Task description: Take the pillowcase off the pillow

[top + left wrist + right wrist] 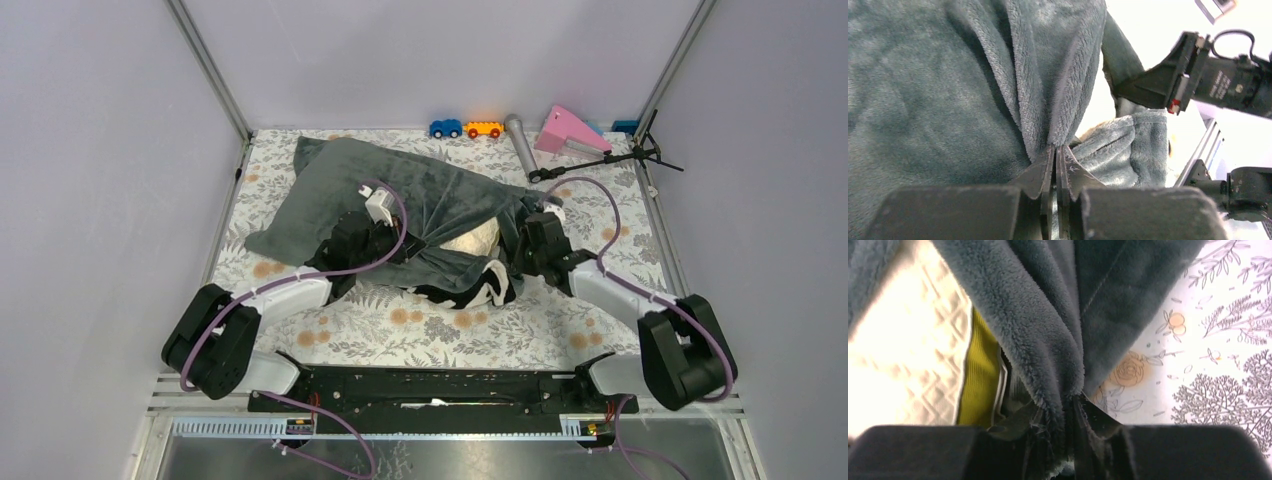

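Note:
The grey-green plush pillowcase (pixel 400 195) lies across the middle of the table, its zebra-striped inside (pixel 490 285) turned out at the near edge. The cream quilted pillow (pixel 472 240) shows through the opening between the arms. In the right wrist view the pillow (pixel 903 350) and its yellow side band (pixel 980 375) are bare at the left. My left gripper (pixel 1057 150) is shut on a fold of the pillowcase (pixel 938 75). My right gripper (pixel 1068 405) is closing on a plush fold of the pillowcase (pixel 1033 320) beside the yellow band.
Toy cars (pixel 465 128), a grey cylinder (pixel 520 143), a pink wedge (pixel 570 130) and a black tripod (pixel 610 158) lie along the back edge. The floral tablecloth (pixel 430 330) is bare in front. Walls close in left and right.

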You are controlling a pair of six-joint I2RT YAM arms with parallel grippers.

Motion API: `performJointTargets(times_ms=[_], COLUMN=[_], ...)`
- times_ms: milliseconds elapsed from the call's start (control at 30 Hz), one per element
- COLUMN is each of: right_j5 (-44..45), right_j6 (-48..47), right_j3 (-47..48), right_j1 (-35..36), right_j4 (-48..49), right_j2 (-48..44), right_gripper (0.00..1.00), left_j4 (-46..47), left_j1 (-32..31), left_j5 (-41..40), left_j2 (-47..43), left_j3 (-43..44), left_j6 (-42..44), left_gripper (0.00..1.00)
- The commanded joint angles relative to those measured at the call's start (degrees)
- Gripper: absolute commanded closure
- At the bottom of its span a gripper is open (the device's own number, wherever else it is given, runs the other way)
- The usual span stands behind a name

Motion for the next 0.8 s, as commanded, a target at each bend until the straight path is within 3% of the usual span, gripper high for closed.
performJointTargets(times_ms=[0, 133, 267, 400, 500, 567, 667, 767], right_j5=[0.3, -18.1, -27.6, -29.4, -31.1, -33.0, -33.3, -24.3], right_j6=[-0.7, -5.8, -6.6, -7.9, -8.8, -9.7, -9.5, -8.4], right_j3=[-5.9, -7.6, -5.7, -4.2, -3.8, -3.3, -3.2, -2.1], right_j1=[-0.6, -0.6, 0.3, 4.4, 8.7, 11.5, 12.1, 12.0], right_j4=[4.0, 10.0, 11.2, 12.3, 14.8, 15.8, 16.7, 13.5], right_j2=[-6.8, -7.7, -3.1, 0.7, 2.2, 3.0, 4.1, 5.2], right_gripper=[0.79, 0.86, 0.99, 1.00, 1.00, 1.00, 1.00, 1.00], left_j4=[0.5, -4.0, -10.5, -19.8, -24.4, -24.3, -26.1, -26.8], left_j1=[0.7, 0.7, 0.7, 0.4, -0.9, -4.2, -11.9, -17.2], left_j5=[-6.7, -12.7, -15.7, -16.5, -12.0, -8.0, -10.4, -11.4], left_j2=[-3.0, -7.3, -17.3, -32.2, -43.1, -50.5, -59.2, -59.6], left_j3=[-0.5, -2.8, -8.0, -12.8, -15.3, -16.2, -16.0, -15.7], left_j6=[0.6, -1.9, -4.8, -9.7, -13.2, -14.4, -16.1, -15.4], left_gripper=[0.98, 1.00, 1.00, 1.00, 1.00, 1.00, 1.00, 1.00])
